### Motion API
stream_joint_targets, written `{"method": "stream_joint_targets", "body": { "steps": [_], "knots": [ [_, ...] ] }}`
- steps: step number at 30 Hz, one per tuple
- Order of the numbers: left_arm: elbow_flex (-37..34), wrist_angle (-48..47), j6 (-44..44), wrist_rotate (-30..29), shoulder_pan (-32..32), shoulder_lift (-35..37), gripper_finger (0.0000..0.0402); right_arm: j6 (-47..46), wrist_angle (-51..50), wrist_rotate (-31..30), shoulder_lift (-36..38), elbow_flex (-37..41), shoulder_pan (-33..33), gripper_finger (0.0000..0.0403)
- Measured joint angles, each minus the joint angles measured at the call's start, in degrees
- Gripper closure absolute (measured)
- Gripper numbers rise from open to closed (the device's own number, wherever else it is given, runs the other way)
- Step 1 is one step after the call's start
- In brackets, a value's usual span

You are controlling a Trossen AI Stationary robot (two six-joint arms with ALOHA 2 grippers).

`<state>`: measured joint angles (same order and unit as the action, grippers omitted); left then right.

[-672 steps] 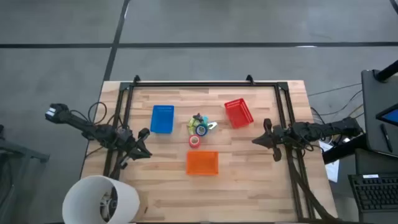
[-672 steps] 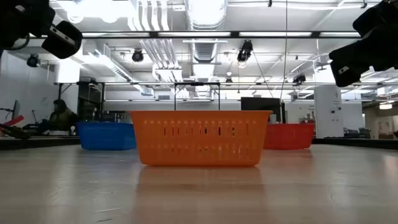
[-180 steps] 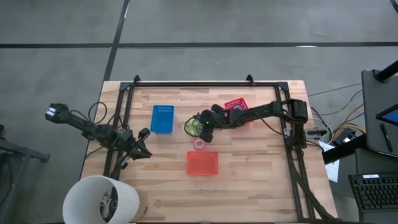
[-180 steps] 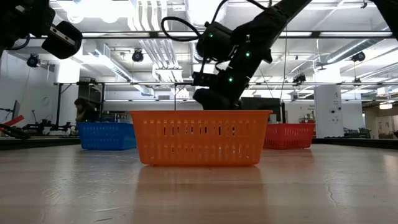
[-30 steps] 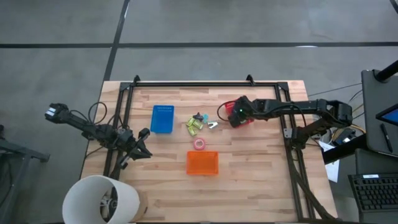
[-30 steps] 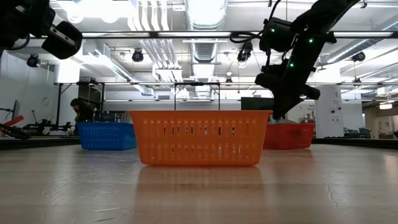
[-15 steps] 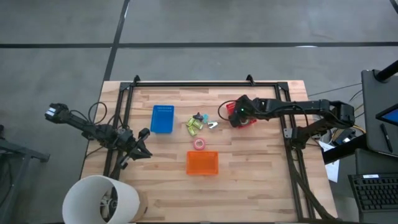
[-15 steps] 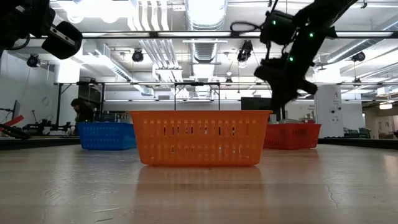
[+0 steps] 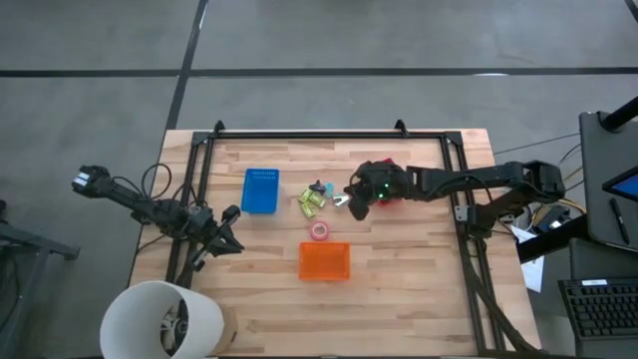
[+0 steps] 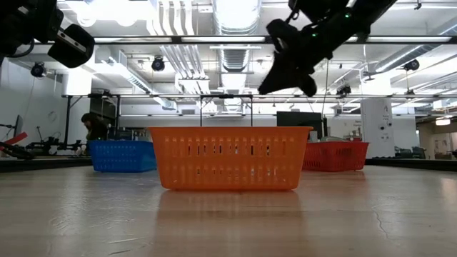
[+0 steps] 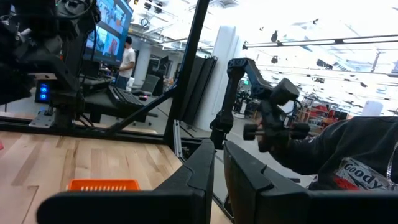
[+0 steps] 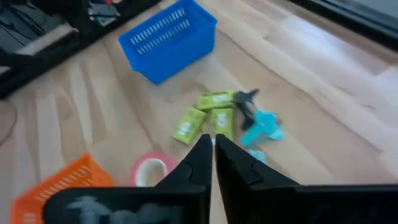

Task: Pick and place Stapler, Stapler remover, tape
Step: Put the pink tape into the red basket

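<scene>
My right gripper (image 9: 353, 195) is shut and hovers above the table between the red bin (image 9: 392, 196) and the pile in the middle; its arm covers most of that bin. The pile holds green packs (image 12: 208, 115), a teal and black piece (image 12: 260, 127) and a small silver piece (image 9: 341, 200). A pink tape roll (image 12: 151, 169) lies flat on the wood near the orange bin (image 9: 324, 261). No blue or green roll shows. The blue bin (image 9: 260, 189) stands left of the pile. My left gripper (image 9: 228, 236) is shut and waits at the table's left side.
The three bins stand on the table, with the orange one nearest the near edge (image 10: 230, 157). A dark metal frame (image 9: 309, 135) runs along the far edge and both sides. A white bucket (image 9: 159, 321) sits off the near left corner. A person (image 10: 91, 128) is far behind.
My right gripper has moved from above the red bin toward the table's left, toward the pile in the middle. The things in the pile and the pink roll have stayed where they were.
</scene>
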<state>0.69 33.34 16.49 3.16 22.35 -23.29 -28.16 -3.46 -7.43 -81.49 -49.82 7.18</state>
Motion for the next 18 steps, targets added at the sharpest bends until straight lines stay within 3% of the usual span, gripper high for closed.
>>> {"method": "stream_joint_targets", "body": {
  "steps": [8,14,18],
  "knots": [
    [0.0,0.0,0.0,0.0,0.0,0.0,0.0362,0.1,-2.5,0.2,-12.3,-8.0,-3.4,0.0303],
    [0.0,0.0,0.0,0.0,0.0,-0.1,0.0362,1.0,-17.9,0.2,-21.0,-18.6,-3.9,0.0234],
    [0.0,0.0,0.0,0.0,0.0,-0.1,0.0362,1.4,-22.7,0.6,-25.0,-24.2,-3.9,0.0204]
  ]
}}
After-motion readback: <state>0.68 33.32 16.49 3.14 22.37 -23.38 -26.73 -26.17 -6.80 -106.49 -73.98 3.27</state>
